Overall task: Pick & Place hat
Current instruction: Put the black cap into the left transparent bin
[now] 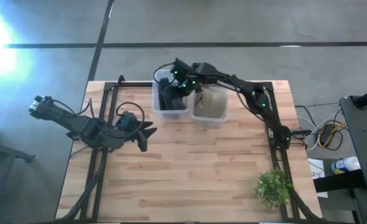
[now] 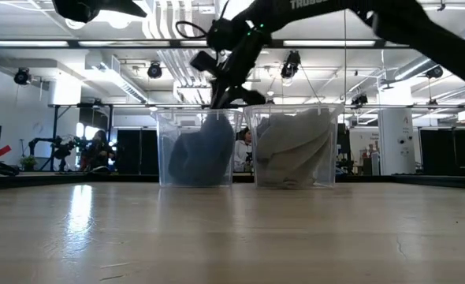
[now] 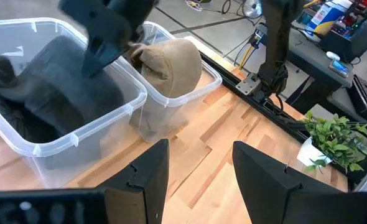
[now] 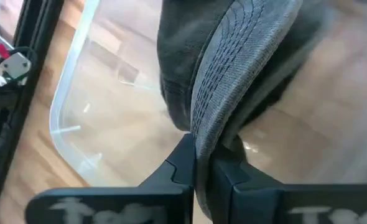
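Note:
Two clear plastic bins stand side by side at the table's far middle. The left bin (image 1: 170,99) holds a dark grey hat (image 2: 197,150). The right bin (image 1: 209,106) holds a tan hat (image 3: 171,62). My right gripper (image 4: 202,171) reaches from the right over the left bin (image 1: 173,83) and is shut on the grey hat (image 4: 233,68). My left gripper (image 3: 196,177) is open and empty over the table's left part (image 1: 143,132), short of the bins. My right gripper pinches the grey hat's stitched brim (image 4: 203,134) at its edge between its two fingers. The fingers come from above, slanting down into the left bin. The rest of the hat (image 3: 65,81) stays inside the bin's walls.
A small green plant (image 1: 272,188) stands at the table's near right corner. Black frame rails (image 1: 102,118) run along the table's left and right sides. Bare wooden tabletop (image 1: 202,168) lies in front of the bins.

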